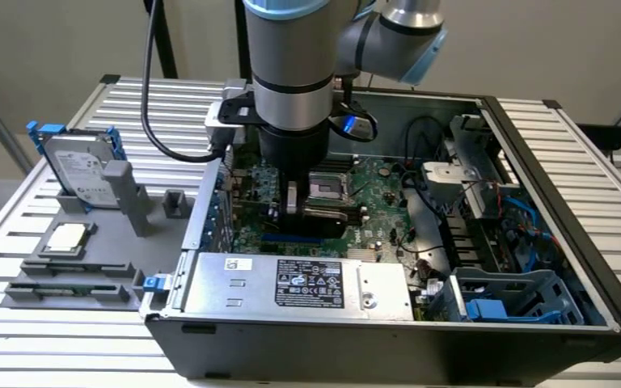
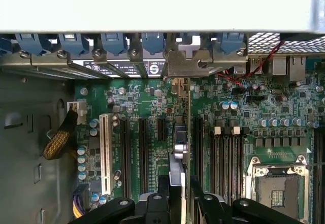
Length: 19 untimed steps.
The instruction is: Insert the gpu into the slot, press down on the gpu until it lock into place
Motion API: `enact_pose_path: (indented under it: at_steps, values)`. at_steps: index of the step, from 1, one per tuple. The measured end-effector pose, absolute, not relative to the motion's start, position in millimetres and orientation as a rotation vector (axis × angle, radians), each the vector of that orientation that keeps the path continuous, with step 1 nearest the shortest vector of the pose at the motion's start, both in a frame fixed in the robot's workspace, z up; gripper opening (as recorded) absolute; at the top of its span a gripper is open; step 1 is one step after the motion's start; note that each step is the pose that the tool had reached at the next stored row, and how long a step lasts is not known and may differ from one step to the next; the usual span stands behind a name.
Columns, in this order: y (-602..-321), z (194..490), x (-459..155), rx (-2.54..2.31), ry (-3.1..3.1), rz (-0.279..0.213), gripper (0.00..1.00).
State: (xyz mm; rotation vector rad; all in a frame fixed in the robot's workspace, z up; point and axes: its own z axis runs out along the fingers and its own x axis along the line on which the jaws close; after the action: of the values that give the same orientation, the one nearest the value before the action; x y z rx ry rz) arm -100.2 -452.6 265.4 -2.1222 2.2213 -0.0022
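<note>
One arm, one claw [image 1: 294, 212], reaching straight down into one open PC case [image 1: 397, 356] that lies on the slatted bench [image 1: 73, 356]. In the wrist view the claw [image 2: 177, 196] is pinching the gpu [image 2: 181, 142]: one black finger [image 2: 158, 198] on each side of the card, two fingers in all, pressed against its faces. The one gpu is seen edge-on, standing upright over the green motherboard [image 2: 137, 102], with its metal bracket [image 2: 185, 66] up against the case's rear wall among the row of blue clips [image 2: 114, 43]. The card sits between black expansion slots; can't tell whether its lower edge is down in a slot or just above it. One white slot [image 2: 105, 153] is off to one side, with two long black slots [image 2: 124, 155] between it and the card. One bare CPU socket [image 2: 279, 188] is on the other side, well apart from the card. Exterior view: one silver power-supply box [image 1: 300, 283] sits at the near edge of the case, one blue drive cage [image 1: 504, 301] in the corner on the exterior view's right. Outside the case, on the exterior view's left, one silver hard drive [image 1: 78, 171] stands tilted in a grey fixture [image 1: 127, 198], and one small square chip [image 1: 68, 237] lies on a grey holder just in front of it.
</note>
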Motion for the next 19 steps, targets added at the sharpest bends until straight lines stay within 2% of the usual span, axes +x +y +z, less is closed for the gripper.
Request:
enact_pose_path:
  at_steps: [19]
  values:
    - [-452.6, 261.3, -100.5, -2.137, 2.207, -0.001, 0.26]
